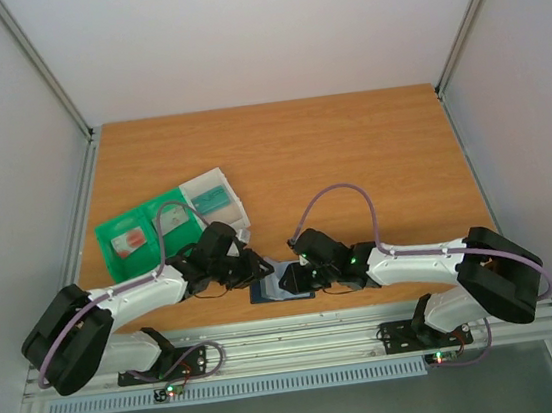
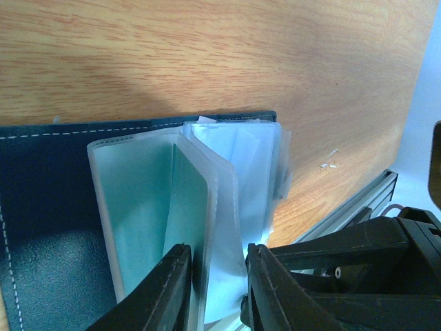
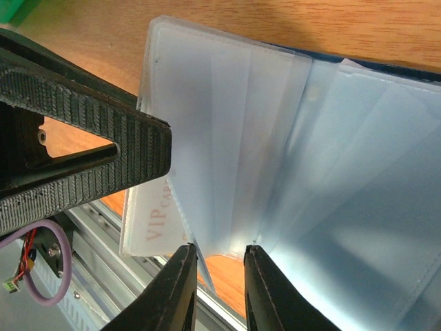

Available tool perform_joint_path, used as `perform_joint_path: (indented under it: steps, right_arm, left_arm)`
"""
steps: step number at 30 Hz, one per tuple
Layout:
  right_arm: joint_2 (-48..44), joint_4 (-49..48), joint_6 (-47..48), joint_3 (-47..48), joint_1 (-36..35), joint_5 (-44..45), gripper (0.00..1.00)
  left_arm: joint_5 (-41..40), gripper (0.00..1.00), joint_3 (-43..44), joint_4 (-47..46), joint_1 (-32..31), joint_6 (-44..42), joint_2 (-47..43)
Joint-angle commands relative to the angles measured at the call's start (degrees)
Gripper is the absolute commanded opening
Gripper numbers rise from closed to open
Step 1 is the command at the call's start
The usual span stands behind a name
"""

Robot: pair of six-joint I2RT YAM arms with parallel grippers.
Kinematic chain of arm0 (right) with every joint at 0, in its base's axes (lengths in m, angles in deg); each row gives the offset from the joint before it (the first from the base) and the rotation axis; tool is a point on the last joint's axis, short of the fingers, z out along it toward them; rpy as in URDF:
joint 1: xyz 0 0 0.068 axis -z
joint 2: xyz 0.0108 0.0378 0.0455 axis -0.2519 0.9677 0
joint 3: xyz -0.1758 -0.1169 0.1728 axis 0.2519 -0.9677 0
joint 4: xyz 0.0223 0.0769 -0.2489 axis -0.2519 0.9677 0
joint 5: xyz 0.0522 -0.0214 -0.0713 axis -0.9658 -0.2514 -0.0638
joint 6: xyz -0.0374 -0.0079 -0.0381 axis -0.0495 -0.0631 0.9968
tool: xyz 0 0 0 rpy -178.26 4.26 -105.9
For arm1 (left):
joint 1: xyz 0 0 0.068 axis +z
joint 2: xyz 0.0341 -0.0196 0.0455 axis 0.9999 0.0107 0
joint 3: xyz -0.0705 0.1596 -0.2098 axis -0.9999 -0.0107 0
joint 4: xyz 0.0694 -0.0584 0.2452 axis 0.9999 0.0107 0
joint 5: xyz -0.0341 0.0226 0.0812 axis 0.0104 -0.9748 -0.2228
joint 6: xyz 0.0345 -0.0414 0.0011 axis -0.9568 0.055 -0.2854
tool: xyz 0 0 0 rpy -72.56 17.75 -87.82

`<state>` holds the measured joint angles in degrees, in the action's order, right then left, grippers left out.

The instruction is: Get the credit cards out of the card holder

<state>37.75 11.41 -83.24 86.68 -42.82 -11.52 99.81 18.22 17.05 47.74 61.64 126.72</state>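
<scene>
Left tool (image 2: 218,261) stands narrow, part open around a bunch of the plastic sleeves (image 2: 227,179), with a teal card (image 2: 141,207) in the sleeve beside one finger. The right tool (image 3: 219,261) is narrow too, set at the lower edge of the fanned sleeves, but I cannot tell whether it truly pinches them. The card holder (image 1: 266,290) lies open on the tabletop (image 1: 349,147) near the front edge, between the two arms — dark cover down, sleeves standing up. A pale card with red "VIP" lettering (image 3: 155,224) sticks partway out of one sleeve. To do this well, I judge one tool should pin the holder while the other takes only the bare card edge, not sleeve and card together, and draws it straight along the pocket — a skewed pull would likely drag the whole holder.
</scene>
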Motion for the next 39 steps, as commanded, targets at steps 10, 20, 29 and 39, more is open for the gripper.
perform_joint_path:
  steps: [10, 20, 29, 39]
  right_arm:
    - [-0.53, -1.99, 1.34, -0.36, -0.43, -1.93, 0.06]
    - [-3.22, 2.47, 1.04, -0.97, -0.42, 1.11, 0.01]
    - [-9.93, 12.09, -1.05, -3.85, -0.42, 6.64, 0.01]
    - [-14.98, 22.12, -3.49, -1.57, -0.42, 13.57, 0.14]
  left_arm:
    - [-0.55, 0.25, 1.17, -0.42, -0.37, -0.29, -1.59]
    - [-0.91, 0.25, 0.88, 0.38, -0.45, -0.35, -2.49]
    - [-3.97, 0.26, 0.57, 4.95, -0.44, -1.84, -4.77]
    - [-8.28, 0.37, 0.44, 10.46, -0.39, -2.47, -8.56]
